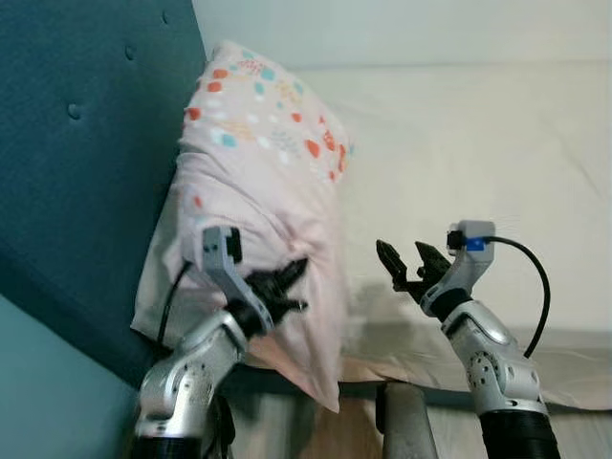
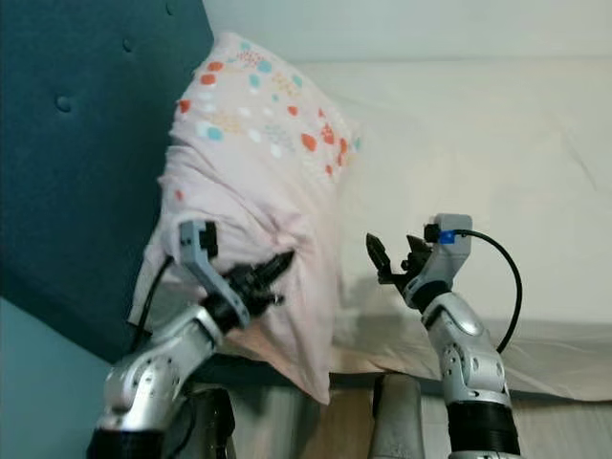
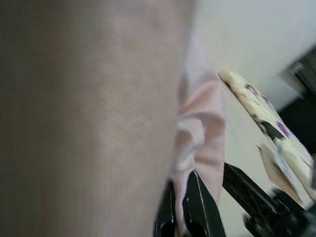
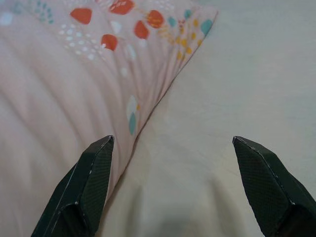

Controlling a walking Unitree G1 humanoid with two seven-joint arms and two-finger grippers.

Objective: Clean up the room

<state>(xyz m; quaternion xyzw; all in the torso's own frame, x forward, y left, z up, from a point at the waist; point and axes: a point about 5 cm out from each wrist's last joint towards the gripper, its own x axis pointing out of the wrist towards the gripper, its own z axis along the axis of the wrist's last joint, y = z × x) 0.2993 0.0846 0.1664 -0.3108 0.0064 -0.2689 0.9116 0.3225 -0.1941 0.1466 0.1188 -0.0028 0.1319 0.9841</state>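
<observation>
Item, pink patterned pillow (image 1: 258, 182): propped against the teal headboard (image 1: 86, 143) on the bed (image 1: 478, 143), my left gripper (image 1: 287, 284) pinching its fabric, my right gripper (image 1: 409, 263) spread beside it; placement seemingly near done, release remaining.

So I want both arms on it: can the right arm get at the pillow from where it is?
Probably yes. The right tool hovers open over the bare sheet, beside the pillow, with nothing between them. The left tool already pinches the pillow's cloth.
</observation>
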